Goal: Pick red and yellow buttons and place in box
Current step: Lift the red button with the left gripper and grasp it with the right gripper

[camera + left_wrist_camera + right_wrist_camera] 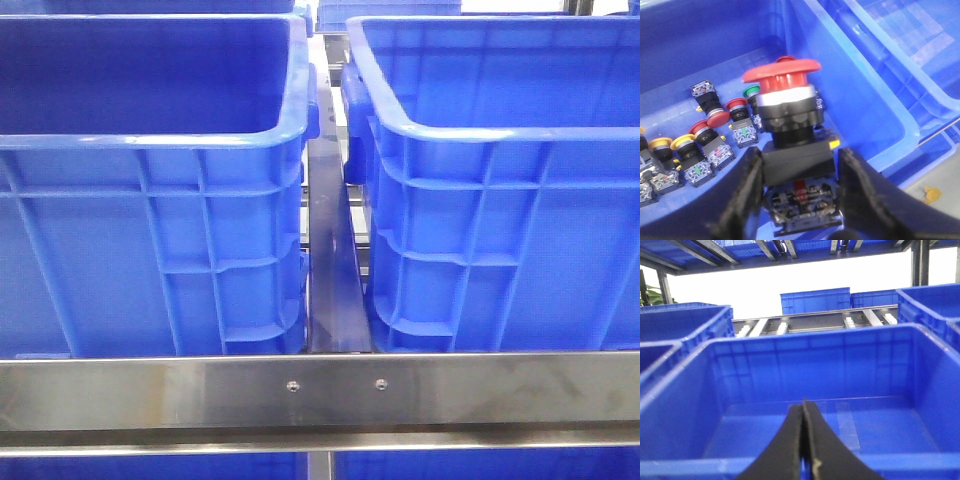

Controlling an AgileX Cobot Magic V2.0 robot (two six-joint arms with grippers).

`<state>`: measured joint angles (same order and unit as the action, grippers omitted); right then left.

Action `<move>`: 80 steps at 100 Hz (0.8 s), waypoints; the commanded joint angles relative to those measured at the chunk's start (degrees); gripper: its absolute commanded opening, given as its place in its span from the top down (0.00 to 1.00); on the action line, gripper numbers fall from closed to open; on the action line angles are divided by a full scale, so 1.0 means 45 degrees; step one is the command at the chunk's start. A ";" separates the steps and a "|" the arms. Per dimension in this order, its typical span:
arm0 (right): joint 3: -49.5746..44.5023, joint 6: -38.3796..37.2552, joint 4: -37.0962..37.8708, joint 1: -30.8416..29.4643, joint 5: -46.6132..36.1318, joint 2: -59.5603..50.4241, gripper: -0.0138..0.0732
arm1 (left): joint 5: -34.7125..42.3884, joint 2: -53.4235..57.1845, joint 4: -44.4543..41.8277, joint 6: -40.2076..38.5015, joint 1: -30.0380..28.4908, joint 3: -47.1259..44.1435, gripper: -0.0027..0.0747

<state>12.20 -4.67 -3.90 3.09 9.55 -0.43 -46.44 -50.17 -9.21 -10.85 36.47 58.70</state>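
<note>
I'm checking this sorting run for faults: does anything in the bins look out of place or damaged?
Nothing looks damaged. The left gripper holds a red mushroom button upright over the blue bin. One green button lies among the red and yellow ones. Those lie tipped at mixed angles. The right gripper is shut and empty.

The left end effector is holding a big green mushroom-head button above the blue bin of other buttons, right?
Not quite: the button held by the left end effector has a red mushroom head, not green. The left wrist view shows it, above the blue bin of other buttons.
</note>
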 commanded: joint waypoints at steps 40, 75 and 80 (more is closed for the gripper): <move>0.8498 -0.0103 -0.2203 -0.0028 0.6901 0.5225 0.92 | 0.0878 0.0130 -0.0132 -0.0002 0.0102 0.0344 0.94; 0.8501 -0.0068 -0.4234 -0.0028 0.6968 0.6387 0.43 | 0.0878 0.0130 -0.0132 -0.0002 0.0102 0.0344 0.94; 0.8501 -0.0068 -0.4590 -0.0028 0.6876 0.6388 0.31 | 0.0878 0.0130 -0.0132 -0.0002 0.0102 0.0344 0.94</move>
<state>48.65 -5.24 -21.07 3.09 44.83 27.40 -46.44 -50.17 -9.21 -10.85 36.47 58.70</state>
